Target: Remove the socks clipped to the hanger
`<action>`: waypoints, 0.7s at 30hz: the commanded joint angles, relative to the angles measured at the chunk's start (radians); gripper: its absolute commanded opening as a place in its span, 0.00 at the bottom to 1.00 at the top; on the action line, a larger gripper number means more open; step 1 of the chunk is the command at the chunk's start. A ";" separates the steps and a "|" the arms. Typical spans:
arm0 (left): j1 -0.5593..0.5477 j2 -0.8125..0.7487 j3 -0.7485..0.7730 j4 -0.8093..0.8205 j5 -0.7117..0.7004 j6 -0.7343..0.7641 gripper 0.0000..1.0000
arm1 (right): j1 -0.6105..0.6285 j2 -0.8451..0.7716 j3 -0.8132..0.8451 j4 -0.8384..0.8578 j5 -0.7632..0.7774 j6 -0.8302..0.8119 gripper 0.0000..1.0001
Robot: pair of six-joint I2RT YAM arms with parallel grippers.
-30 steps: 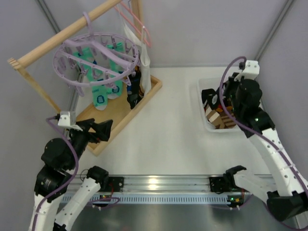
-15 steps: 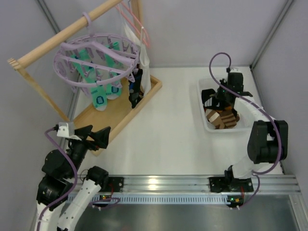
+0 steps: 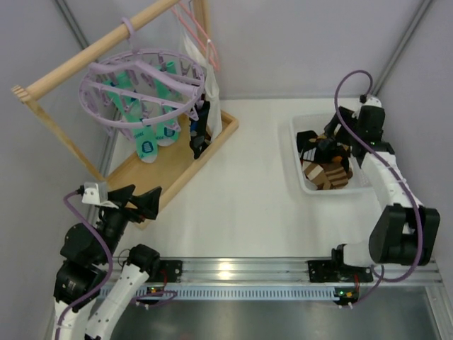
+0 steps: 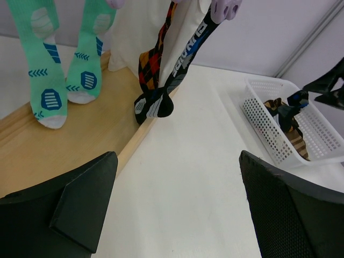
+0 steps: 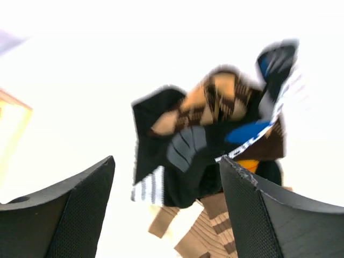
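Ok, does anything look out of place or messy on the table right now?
Nothing looks spilled or damaged. The lavender hanger hangs tilted from the wooden rail, with socks clipped to it. In the white basket, the removed socks lie in a jumbled heap rather than flat.

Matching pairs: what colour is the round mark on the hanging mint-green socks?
Blue with white bars on the soft mint-green socks; clearest in left wrist view.
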 commanded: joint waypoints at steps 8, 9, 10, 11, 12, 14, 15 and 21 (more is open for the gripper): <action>0.000 -0.047 -0.006 0.015 -0.080 -0.017 0.98 | 0.251 -0.245 -0.043 0.216 -0.324 -0.143 0.89; 0.000 -0.047 -0.008 0.015 -0.077 -0.015 0.98 | 0.322 -0.234 -0.060 0.346 -0.512 -0.178 0.90; 0.000 -0.044 -0.008 0.015 -0.074 -0.014 0.98 | 0.356 -0.218 -0.071 0.397 -0.567 -0.189 0.91; 0.000 -0.044 -0.008 0.015 -0.065 -0.012 0.98 | 0.424 -0.179 -0.080 0.437 -0.594 -0.204 0.91; 0.000 -0.044 -0.008 0.013 -0.062 -0.011 0.98 | 0.460 -0.155 -0.073 0.468 -0.612 -0.258 0.91; 0.000 -0.041 -0.008 0.013 -0.059 -0.009 0.98 | 0.543 -0.062 -0.038 0.529 -0.589 -0.286 0.91; 0.000 -0.041 -0.009 0.015 -0.059 -0.009 0.98 | 0.561 -0.025 -0.018 0.552 -0.583 -0.280 0.91; -0.002 -0.032 -0.011 0.013 -0.040 -0.004 0.98 | 0.595 0.293 0.155 0.795 -0.718 -0.159 0.93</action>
